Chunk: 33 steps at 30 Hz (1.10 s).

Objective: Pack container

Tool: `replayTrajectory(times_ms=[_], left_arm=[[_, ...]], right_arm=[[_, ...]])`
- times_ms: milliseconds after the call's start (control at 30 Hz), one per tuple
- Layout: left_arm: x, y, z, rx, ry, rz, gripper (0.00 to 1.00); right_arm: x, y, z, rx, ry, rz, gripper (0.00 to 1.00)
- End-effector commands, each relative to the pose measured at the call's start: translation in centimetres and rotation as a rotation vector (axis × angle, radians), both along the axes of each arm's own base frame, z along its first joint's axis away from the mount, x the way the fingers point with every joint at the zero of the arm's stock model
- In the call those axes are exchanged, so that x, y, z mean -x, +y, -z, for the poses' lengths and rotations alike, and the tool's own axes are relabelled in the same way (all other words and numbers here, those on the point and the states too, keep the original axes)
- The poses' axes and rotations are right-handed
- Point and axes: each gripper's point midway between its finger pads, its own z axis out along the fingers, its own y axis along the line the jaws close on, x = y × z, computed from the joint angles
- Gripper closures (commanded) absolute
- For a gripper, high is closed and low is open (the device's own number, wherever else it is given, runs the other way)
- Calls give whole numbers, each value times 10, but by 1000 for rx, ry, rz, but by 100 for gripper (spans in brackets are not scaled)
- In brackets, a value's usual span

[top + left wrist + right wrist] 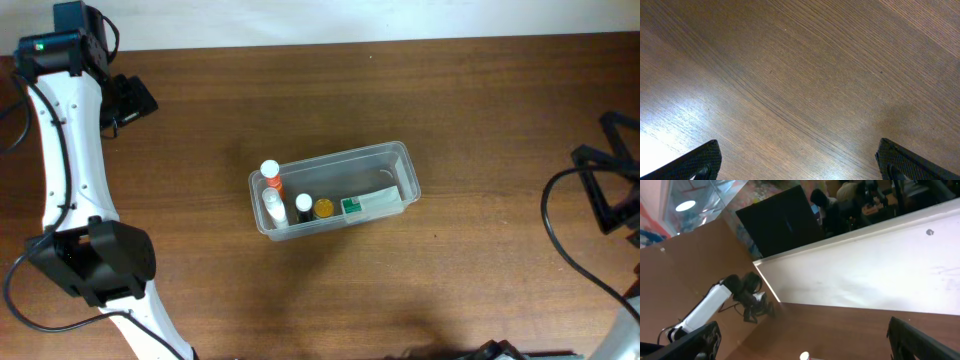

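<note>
The clear plastic container (341, 158) stands in the middle of the wooden table. In its back left corner is a white-capped orange bottle, and along its near wall are a white bottle, a dark bottle (303, 206), an amber jar (323, 208) and a white-and-green carton (368, 203). My left gripper (131, 100) is far off at the back left, open over bare wood (800, 162). At the table's right edge my right gripper (603, 182) is open too (802, 341) and holds nothing. A white bottle cap (804, 356) just shows at the bottom of the right wrist view.
The left arm's white links (70, 170) run down the table's left side. Black cables (560, 240) loop at the right edge. A white wall panel (865, 275) borders the table's far side.
</note>
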Motion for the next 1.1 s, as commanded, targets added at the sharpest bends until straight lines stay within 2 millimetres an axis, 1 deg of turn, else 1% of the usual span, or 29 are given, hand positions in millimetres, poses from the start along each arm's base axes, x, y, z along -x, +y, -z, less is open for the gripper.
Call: replayTrajectory(times_ms=[0,233,267,300,400,433,467,533,567,633,667,733,767,833,933,1000,1067], left_arm=[[-1,3,-3,-13,-7,0,0],[-1,3,-3,-13,-7,0,0],[-1,3,-3,-13,-7,0,0],[-1,3,-3,-13,-7,0,1],[-1,3,-3,-13,-7,0,1],[-1,3,-3,-13,-7,0,1],[-1,3,-3,-13,-7,0,1],[-1,3,-3,-13,-7,0,1],[-1,3,-3,-13,-7,0,0],[-1,3,-3,-13,-7,0,0],[-1,3,-3,-13,-7,0,0],[-1,3,-3,-13,-7,0,1],[-1,3,-3,-13,-7,0,1],[-1,3,-3,-13,-7,0,1],[-1,3,-3,-13,-7,0,1],[-1,3,-3,-13,-7,0,1],[-1,3,-3,-13,-7,0,1]], right_arm=[[-3,-5,1,-2,16,4,2],[-27,-35,15,-82,80,4,2],[-30,-39,18,-95,91,4,2],[-38,-49,24,-122,112,3,1],[-49,-62,33,-151,137,4,1],[-59,-76,43,-93,87,13,2],[-64,-83,49,-101,96,13,2],[-72,-92,63,-127,150,0,2],[-78,-94,69,-173,187,-12,2],[-87,-86,74,-188,197,-55,2],[-90,-82,73,-179,177,-69,2],[-97,-60,64,-115,61,-117,1],[-98,-47,58,-73,-8,-146,2],[-95,-14,45,19,-147,-208,2],[-82,26,24,88,-296,-253,2],[-78,45,12,60,-341,-231,2],[-84,51,9,-13,-299,-157,2]])
